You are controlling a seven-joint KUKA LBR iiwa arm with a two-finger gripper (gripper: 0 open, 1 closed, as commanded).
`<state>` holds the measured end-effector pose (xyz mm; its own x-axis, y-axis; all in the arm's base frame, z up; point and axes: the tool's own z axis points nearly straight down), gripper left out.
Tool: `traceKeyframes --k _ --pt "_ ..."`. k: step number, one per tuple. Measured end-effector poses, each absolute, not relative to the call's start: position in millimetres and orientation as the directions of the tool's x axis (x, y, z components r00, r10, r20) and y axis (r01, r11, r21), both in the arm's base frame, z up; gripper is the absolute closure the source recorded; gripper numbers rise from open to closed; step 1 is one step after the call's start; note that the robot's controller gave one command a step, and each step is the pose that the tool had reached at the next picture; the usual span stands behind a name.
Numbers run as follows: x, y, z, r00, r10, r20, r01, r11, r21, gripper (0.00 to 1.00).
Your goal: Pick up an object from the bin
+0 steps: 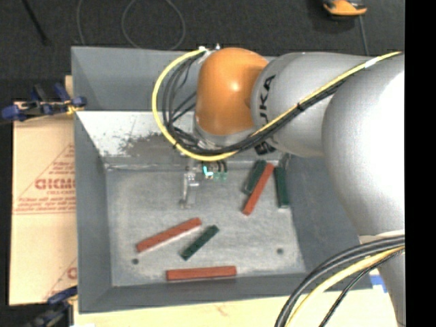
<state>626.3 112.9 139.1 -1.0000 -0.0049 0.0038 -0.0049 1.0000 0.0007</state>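
Grey metal bin (88,203), long reddish-brown flat bar (168,234) lower left, gripper (188,189) over bare floor just above that bar, its opening cannot be told, short dark green bar (199,242), red bar (201,273) along front wall, small heap of red and green sticks (256,192) at right.

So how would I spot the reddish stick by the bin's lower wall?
Find the grey bin, then its floor's lower edge. The reddish stick lies there, level along that edge; the other reddish stick and dark green stick above it lie slanted.
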Motion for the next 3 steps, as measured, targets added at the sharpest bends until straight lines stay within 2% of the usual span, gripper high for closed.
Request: traceKeyframes --k 1,2,3 --pt "567.3 110.3 67.5 -0.993 -0.121 0.004 -0.121 0.993 -0.001 0.00" --pt "572.8 111.7 74.1 -0.993 -0.117 -0.010 -0.117 0.993 0.002 1.00" --pt "555.5 108.7 269.9 -0.988 -0.151 -0.012 -0.151 0.988 -0.001 1.00"
